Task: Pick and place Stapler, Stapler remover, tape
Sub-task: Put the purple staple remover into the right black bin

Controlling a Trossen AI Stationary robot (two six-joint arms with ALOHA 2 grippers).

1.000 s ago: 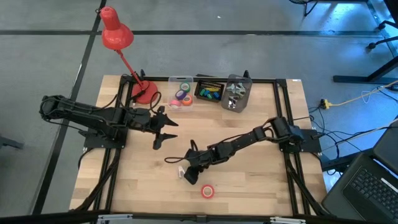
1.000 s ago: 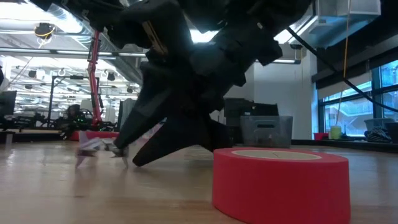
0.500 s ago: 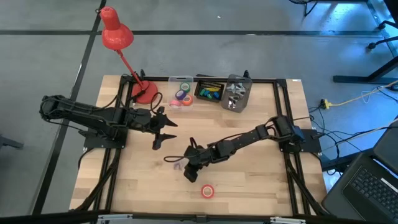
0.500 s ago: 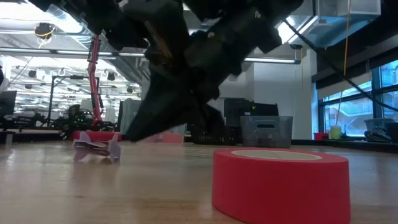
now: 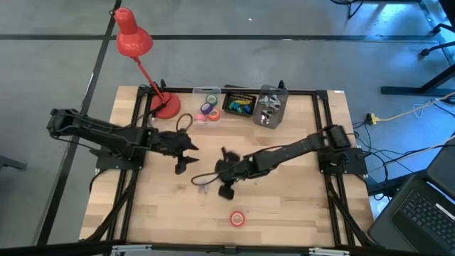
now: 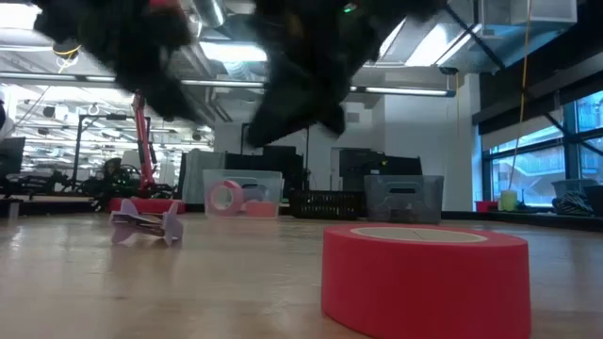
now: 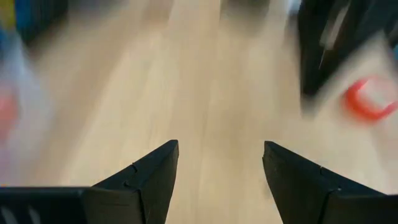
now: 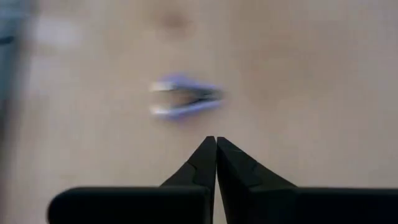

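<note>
Shifted purple stapler remover (image 8: 185, 102), prongs splayed

- No text, label, brand name, number or sign can be read in any of the views.
- The red tape roll (image 6: 424, 275) shows a plain side with no print.
- The bins at the back of the counter (image 5: 284, 203) are too small to tell whether they carry any lettering.
</note>
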